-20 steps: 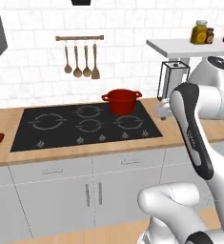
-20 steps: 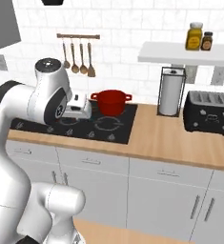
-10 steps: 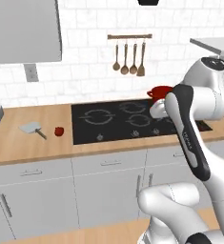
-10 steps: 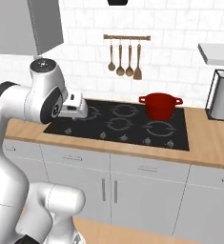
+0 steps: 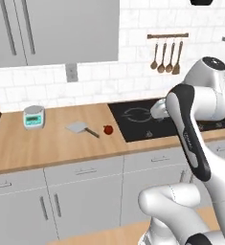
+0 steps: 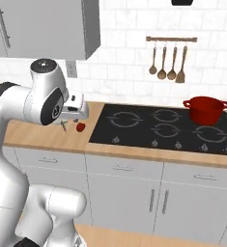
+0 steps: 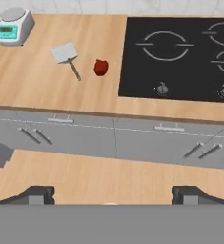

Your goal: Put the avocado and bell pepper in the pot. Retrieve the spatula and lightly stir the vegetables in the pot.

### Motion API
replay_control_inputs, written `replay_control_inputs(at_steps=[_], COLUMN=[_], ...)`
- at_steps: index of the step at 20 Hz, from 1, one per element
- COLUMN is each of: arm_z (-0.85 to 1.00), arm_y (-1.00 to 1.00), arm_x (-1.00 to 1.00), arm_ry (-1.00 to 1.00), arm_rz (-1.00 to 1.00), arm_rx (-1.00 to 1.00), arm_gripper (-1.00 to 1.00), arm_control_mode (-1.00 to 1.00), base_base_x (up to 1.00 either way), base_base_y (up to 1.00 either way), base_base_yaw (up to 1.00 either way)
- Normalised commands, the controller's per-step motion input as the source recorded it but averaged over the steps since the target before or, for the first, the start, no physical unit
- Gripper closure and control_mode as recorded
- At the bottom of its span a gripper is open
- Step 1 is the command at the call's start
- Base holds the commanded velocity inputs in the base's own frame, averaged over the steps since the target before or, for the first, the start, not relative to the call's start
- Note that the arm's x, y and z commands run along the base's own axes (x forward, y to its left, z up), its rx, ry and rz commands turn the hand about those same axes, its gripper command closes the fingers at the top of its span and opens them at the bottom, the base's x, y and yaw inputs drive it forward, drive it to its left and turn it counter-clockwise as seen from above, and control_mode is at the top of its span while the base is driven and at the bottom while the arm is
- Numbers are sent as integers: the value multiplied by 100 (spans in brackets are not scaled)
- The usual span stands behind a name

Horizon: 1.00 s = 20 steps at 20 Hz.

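The bell pepper (image 7: 100, 67), small and glossy red, lies on the wooden counter just left of the cooktop; it also shows as bell pepper (image 5: 108, 129) and bell pepper (image 6: 80, 127). The spatula (image 7: 64, 52) lies flat a little to its left, grey blade toward the wall, also spatula (image 5: 78, 127). The red pot (image 6: 205, 109) stands on the cooktop's far right burner. My gripper (image 7: 112, 194) hangs open and empty, high above the floor in front of the counter, with the pepper and spatula well ahead of it. From the right base, the hand (image 6: 76, 107) hovers above the pepper.
A black cooktop (image 5: 142, 119) fills the counter's right part. A small kitchen scale (image 5: 34, 116) sits near the wall to the left. Wooden utensils (image 6: 168, 60) hang on a wall rail. Grey cupboards hang above; bare counter (image 5: 47, 146) lies around the spatula.
The base has driven left, so the whole scene slid right: the pot went from the middle to the far right, and the spatula, pepper and scale came closer to centre.
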Motion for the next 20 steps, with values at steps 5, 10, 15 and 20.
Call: replay_control_inputs(at_steps=[5,10,15,20], arm_z=[0,0,-20,-45], arm_y=[0,0,-1,-23], arm_x=[0,0,4,5], arm_ry=[0,0,7,12], arm_rz=[0,0,0,-11], arm_rx=[0,0,0,0], arm_gripper=[-100,-100,-100,-100], arm_control_mode=[100,100,-100,-100], base_base_x=[69,87,0,0], base_base_y=[100,63,0,0], base_base_yaw=[-1,0,0,0])
